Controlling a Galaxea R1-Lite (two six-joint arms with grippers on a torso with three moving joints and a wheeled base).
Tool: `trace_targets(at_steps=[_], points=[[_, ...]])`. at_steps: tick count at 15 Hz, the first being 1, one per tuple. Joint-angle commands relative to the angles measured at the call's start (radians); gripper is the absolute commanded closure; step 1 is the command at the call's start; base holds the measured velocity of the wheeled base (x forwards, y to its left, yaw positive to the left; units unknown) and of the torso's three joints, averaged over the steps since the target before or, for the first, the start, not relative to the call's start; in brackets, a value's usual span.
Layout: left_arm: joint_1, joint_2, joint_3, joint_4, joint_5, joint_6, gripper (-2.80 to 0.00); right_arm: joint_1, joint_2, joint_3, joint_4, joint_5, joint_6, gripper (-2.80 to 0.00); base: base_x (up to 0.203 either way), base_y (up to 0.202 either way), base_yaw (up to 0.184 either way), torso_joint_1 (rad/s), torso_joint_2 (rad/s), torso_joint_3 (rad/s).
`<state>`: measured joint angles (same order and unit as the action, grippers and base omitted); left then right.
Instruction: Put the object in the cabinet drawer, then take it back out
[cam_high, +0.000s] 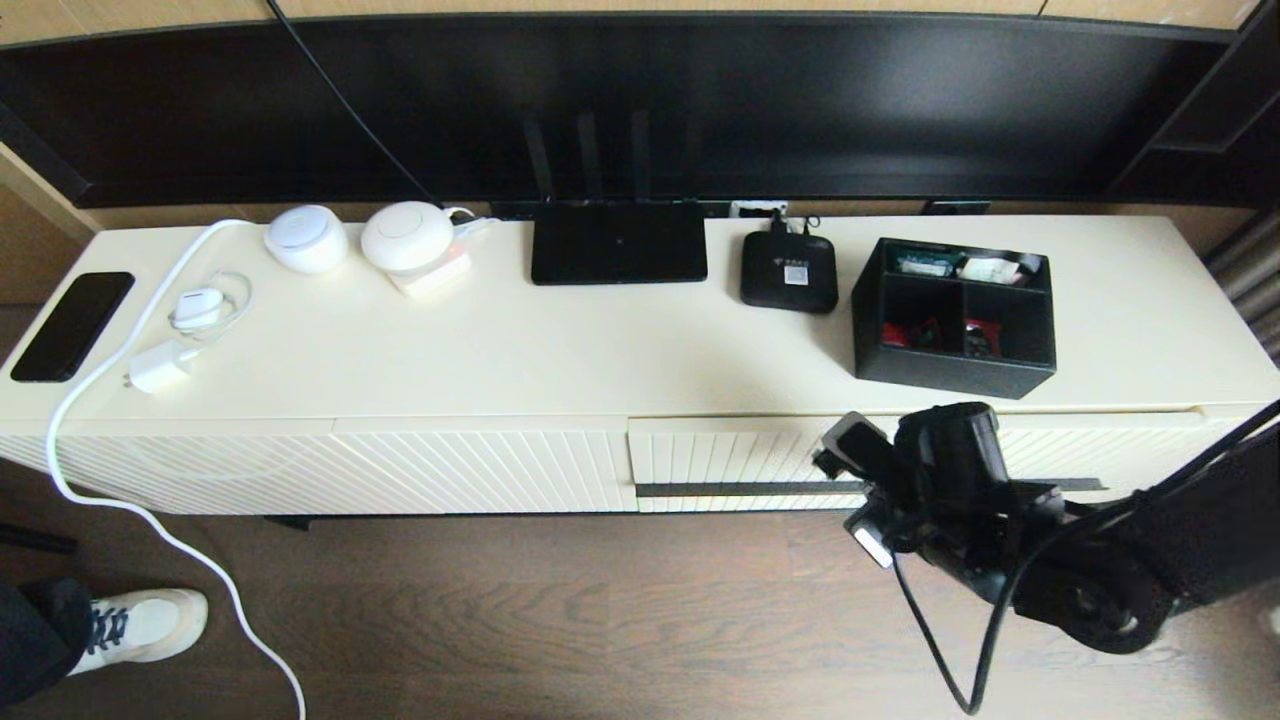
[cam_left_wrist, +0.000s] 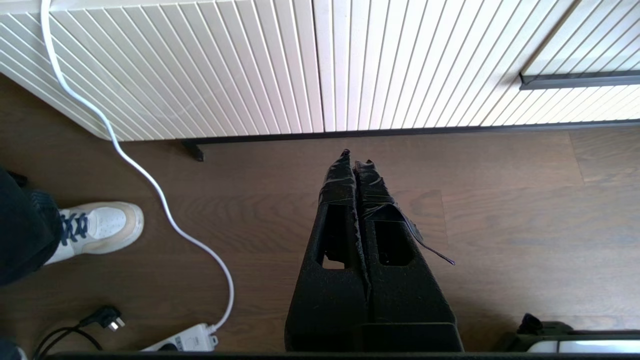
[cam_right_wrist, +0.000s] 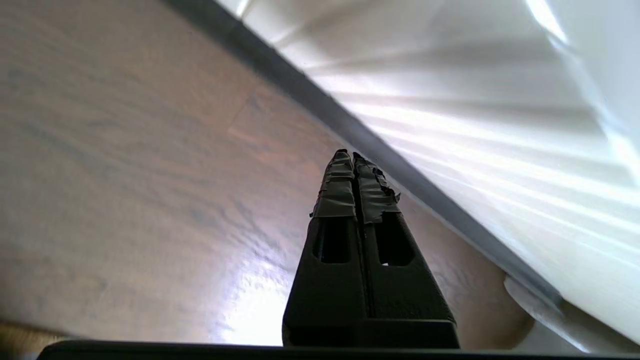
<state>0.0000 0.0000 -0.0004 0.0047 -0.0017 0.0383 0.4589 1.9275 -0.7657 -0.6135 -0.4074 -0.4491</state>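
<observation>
The black organiser box (cam_high: 955, 318) stands on the cabinet top at the right, with red items in its two square compartments and white and green ones in the long one. Below it, the cream ribbed drawer (cam_high: 720, 455) with the long dark handle bar (cam_high: 745, 489) looks closed. My right arm (cam_high: 950, 470) hangs in front of that drawer, covering part of the bar. My right gripper (cam_right_wrist: 348, 154) is shut and empty, pointing at the floor beside the drawer front (cam_right_wrist: 500, 125). My left gripper (cam_left_wrist: 354, 157) is shut and empty, low over the floor before the cabinet; the handle bar (cam_left_wrist: 580, 80) shows there too.
A flat black router (cam_high: 618, 255), a small black device (cam_high: 789, 270), two white round devices (cam_high: 405, 238), a phone (cam_high: 72, 325) and a charger with white cable (cam_high: 160, 365) share the cabinet top. A person's shoe (cam_high: 140, 625) and a power strip (cam_left_wrist: 185, 341) are on the wooden floor.
</observation>
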Motion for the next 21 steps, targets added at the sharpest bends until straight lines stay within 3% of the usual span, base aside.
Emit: trace_targets(at_steps=[1, 6, 11, 13, 17, 21], points=[[0.000, 0.002, 0.000, 0.000, 0.000, 0.000, 0.00, 0.002, -0.130, 0.062, 0.023, -0.002, -0.003, 0.00, 0.000, 0.000, 0.000, 0.000, 0.00, 0.000], [0.000, 0.002, -0.001, 0.000, 0.000, 0.000, 0.00, -0.019, -0.424, 0.160, 0.149, -0.008, 0.004, 0.00, 0.000, 0.000, 0.000, 0.000, 0.00, 0.000], [0.000, 0.001, 0.000, 0.000, 0.000, 0.000, 0.00, -0.134, -0.835, 0.187, 0.413, -0.009, 0.036, 0.00, 0.000, 0.000, 0.000, 0.000, 0.00, 0.000], [0.000, 0.002, 0.000, 0.000, 0.000, 0.000, 0.00, -0.227, -1.016, 0.209, 0.543, -0.004, 0.053, 0.00, 0.000, 0.000, 0.000, 0.000, 0.00, 0.000], [0.000, 0.002, -0.001, 0.000, 0.000, 0.000, 0.00, -0.387, -1.327, 0.285, 0.725, 0.026, 0.166, 0.00, 0.000, 0.000, 0.000, 0.000, 0.00, 0.000], [0.000, 0.002, -0.001, -0.001, 0.000, 0.000, 0.00, -0.433, -1.646, 0.416, 0.850, 0.052, 0.248, 0.00, 0.000, 0.000, 0.000, 0.000, 0.00, 0.000]])
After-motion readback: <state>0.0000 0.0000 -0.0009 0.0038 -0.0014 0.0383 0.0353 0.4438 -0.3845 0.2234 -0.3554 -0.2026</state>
